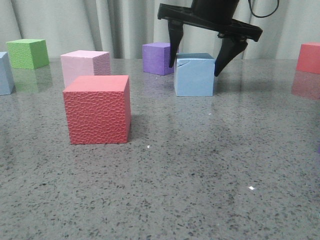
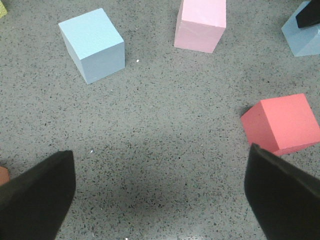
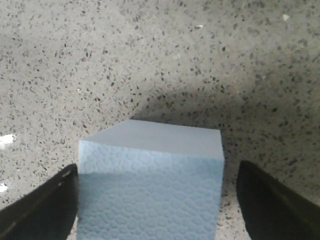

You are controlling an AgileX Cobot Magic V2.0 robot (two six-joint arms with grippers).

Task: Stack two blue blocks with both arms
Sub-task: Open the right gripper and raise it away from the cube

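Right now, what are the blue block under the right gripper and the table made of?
Blue block: likely matte foam; dimpled, pebbled face, small crack by the top edge. Table: speckled grey stone or stone-look laminate, semi-gloss; it faintly reflects the blocks.

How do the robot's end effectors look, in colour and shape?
The right end effector is matte black, with a flat crossbar, two tapering pointed fingers and a black cable looping above. The left end effector shows only two broad black finger tips.
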